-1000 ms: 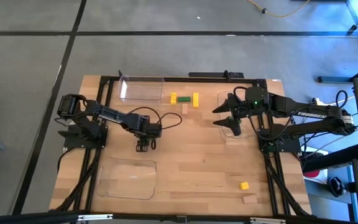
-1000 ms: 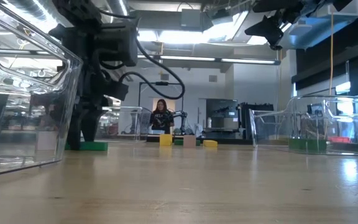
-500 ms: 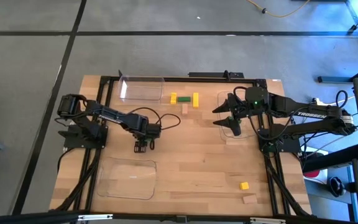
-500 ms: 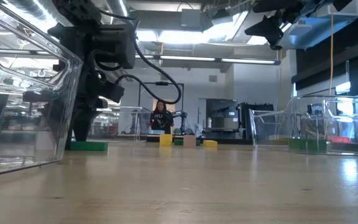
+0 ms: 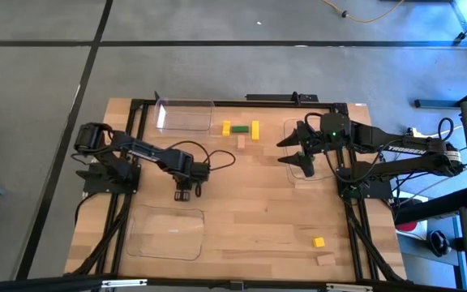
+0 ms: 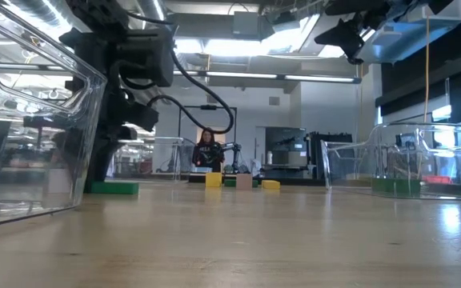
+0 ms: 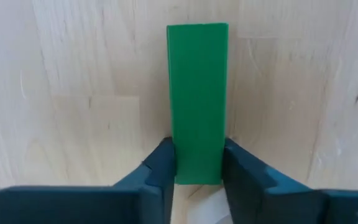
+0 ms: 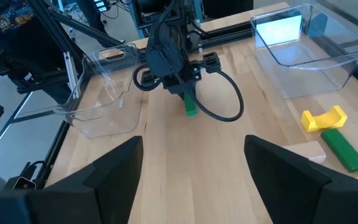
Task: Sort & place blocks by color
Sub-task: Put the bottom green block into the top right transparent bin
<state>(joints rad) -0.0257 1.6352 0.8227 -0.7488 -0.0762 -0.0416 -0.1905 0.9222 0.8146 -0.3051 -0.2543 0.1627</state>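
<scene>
Green bar (image 7: 197, 102) clamped between left gripper (image 7: 197, 171) jaws.

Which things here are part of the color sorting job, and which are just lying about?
Job: green bar in left gripper; yellow blocks, green block and tan block at the far edge; yellow cube; tan piece; clear trays; right gripper.
Lying about: yellow cable on floor.
</scene>
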